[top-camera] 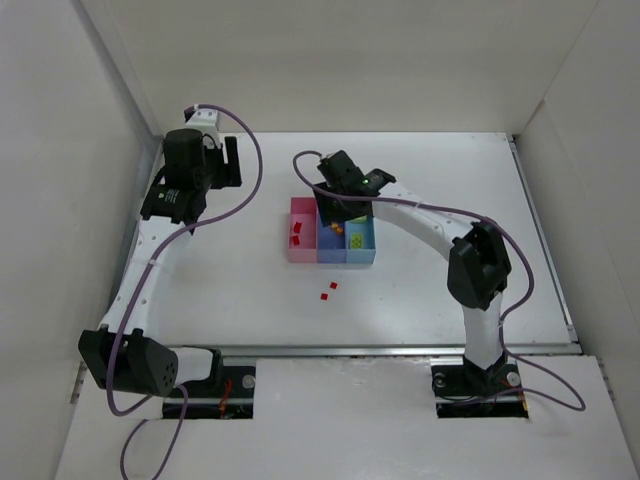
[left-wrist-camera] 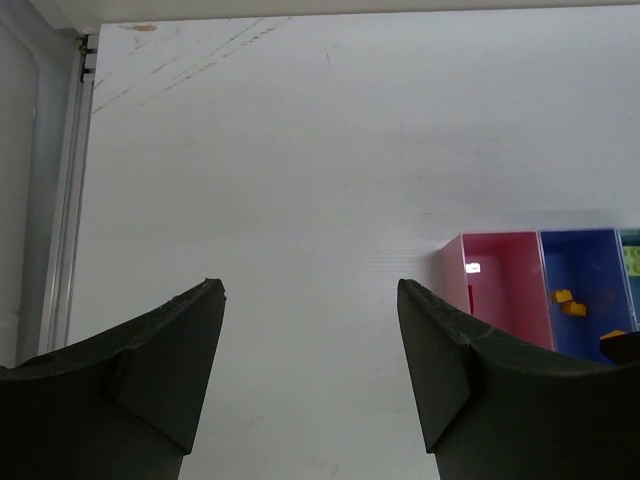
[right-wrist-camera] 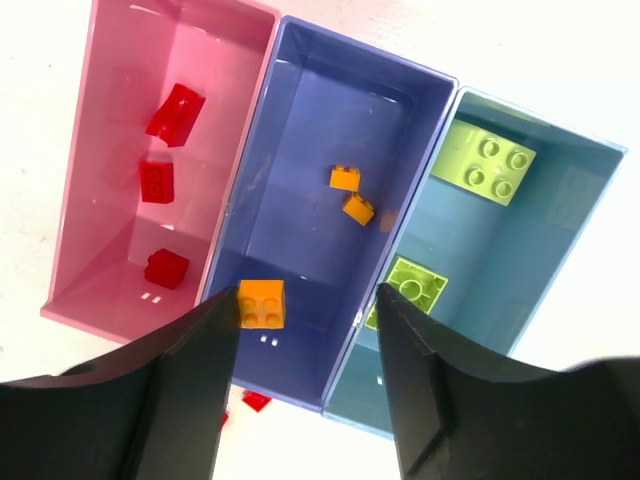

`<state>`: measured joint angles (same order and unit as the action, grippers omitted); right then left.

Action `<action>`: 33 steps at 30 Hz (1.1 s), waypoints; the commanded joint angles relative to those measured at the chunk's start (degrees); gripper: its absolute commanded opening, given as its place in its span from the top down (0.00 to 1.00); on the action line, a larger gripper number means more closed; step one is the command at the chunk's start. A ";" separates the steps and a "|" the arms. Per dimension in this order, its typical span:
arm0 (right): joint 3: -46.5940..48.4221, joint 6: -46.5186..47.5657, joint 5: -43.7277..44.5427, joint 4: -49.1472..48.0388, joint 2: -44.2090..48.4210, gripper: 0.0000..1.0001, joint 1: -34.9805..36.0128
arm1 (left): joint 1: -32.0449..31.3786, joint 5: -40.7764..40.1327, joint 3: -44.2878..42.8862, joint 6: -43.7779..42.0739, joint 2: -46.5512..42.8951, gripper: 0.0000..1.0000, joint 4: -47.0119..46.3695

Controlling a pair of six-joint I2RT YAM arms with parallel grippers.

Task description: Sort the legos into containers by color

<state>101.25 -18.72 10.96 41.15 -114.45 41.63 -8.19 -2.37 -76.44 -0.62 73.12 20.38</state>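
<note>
Bins [right-wrist-camera: 300, 170] and bricks [right-wrist-camera: 345, 179] are glossy plastic; the table [left-wrist-camera: 300, 150] is matt, scuffed.

Table [top-camera: 450, 180]: bins [top-camera: 332, 258] joined in a row at its middle.
Left bin [right-wrist-camera: 115, 245]: three bricks [right-wrist-camera: 157, 181] inside, strung along it.
Middle bin [right-wrist-camera: 300, 170]: pair of bricks [right-wrist-camera: 345, 179] inside, just beside each other; single brick [right-wrist-camera: 261, 304] right beside a finger of the right gripper [right-wrist-camera: 307, 295], which hangs above.
Right bin [right-wrist-camera: 500, 260]: two bricks [right-wrist-camera: 486, 161] inside, apart.
Front of bins: loose bricks [top-camera: 333, 286] on the table (two, near each other).
Left gripper [left-wrist-camera: 310, 287]: rear left, well apart from the bins.
</note>
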 commanded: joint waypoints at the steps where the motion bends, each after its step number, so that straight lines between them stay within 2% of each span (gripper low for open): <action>1: 3.86 0.79 0.11 1.91 1.08 0.33 -0.23 | 0.19 0.79 0.77 -0.61 -1.58 0.33 -1.40; 2: 3.86 0.79 0.11 1.92 1.08 0.15 -0.23 | 0.19 1.31 0.77 -0.61 -1.58 0.33 -1.40; 3: 3.86 0.79 0.11 1.92 1.07 0.10 -0.23 | 0.19 1.32 0.77 -0.61 -1.58 0.33 -1.40; 12: 4.91 0.27 4.06 4.55 -0.24 0.18 -0.23 | 0.19 2.46 0.77 -0.61 -1.05 0.33 -1.40; 15: 8.42 1.14 3.11 10.08 -4.72 0.18 0.29 | 0.19 2.46 0.77 -0.61 -1.05 0.33 -1.40; 21: 9.31 1.14 6.00 13.24 -7.27 0.15 0.30 | 0.19 2.99 0.77 -0.61 -1.05 0.33 -1.40; 25: 9.93 0.62 7.31 13.78 -7.11 0.14 0.30 | 0.19 2.99 0.77 -0.61 -1.05 0.33 -1.40; 28: 7.83 1.23 5.39 9.51 -4.21 0.14 0.30 | 0.19 2.99 0.77 -0.61 -1.05 0.33 -1.40; 29: 7.12 1.23 7.56 9.48 -4.20 0.14 0.30 | 0.19 2.99 0.77 -0.61 -1.05 0.33 -1.40; 33: 13.09 0.53 11.45 18.61 -9.99 0.13 0.30 | 0.19 2.99 0.77 -0.61 -1.05 0.33 -1.40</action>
<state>110.24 -17.76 18.57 55.16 -123.09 41.65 -8.19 -0.01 -76.09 -0.89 73.12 20.38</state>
